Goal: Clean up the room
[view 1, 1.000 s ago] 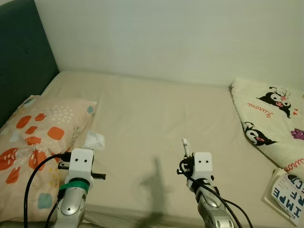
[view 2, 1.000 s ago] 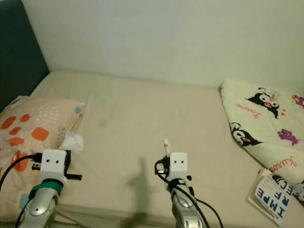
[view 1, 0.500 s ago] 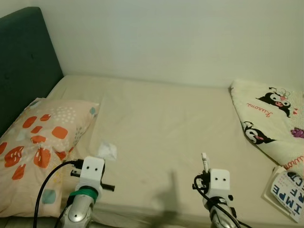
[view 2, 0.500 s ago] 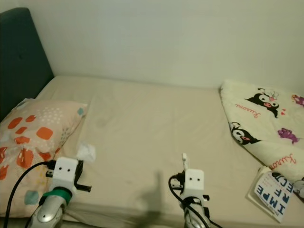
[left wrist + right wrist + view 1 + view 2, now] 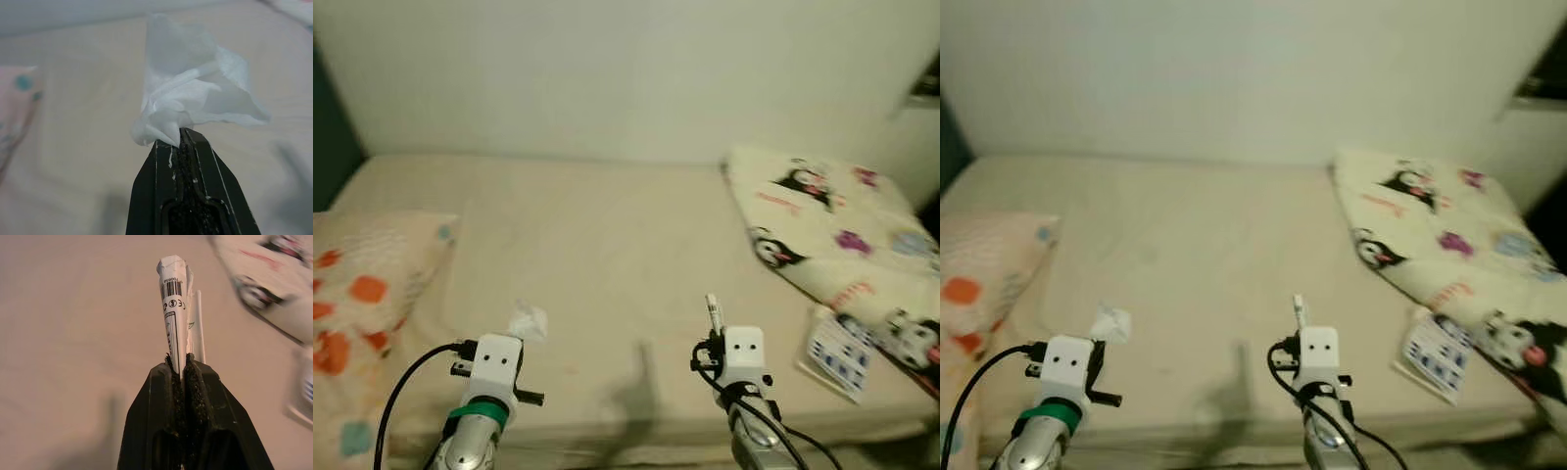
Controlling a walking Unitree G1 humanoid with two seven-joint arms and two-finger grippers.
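Left eye view: bed (image 5: 607,225) as landmark. Left gripper (image 5: 524,328) and right gripper (image 5: 712,311) raised over its near edge. Patterned pillow (image 5: 362,304) at its left end, cartoon blanket (image 5: 822,225) at its right, booklet (image 5: 837,352) near that corner. Pale wall behind.

Left wrist view: fingers pressed together, pinching a crumpled tissue (image 5: 186,98) by one corner; risk: thin hold, may slip while walking.

Right wrist view: fingers clamped on a rolled wrapper (image 5: 175,318); risk: smooth paper, may slide out.
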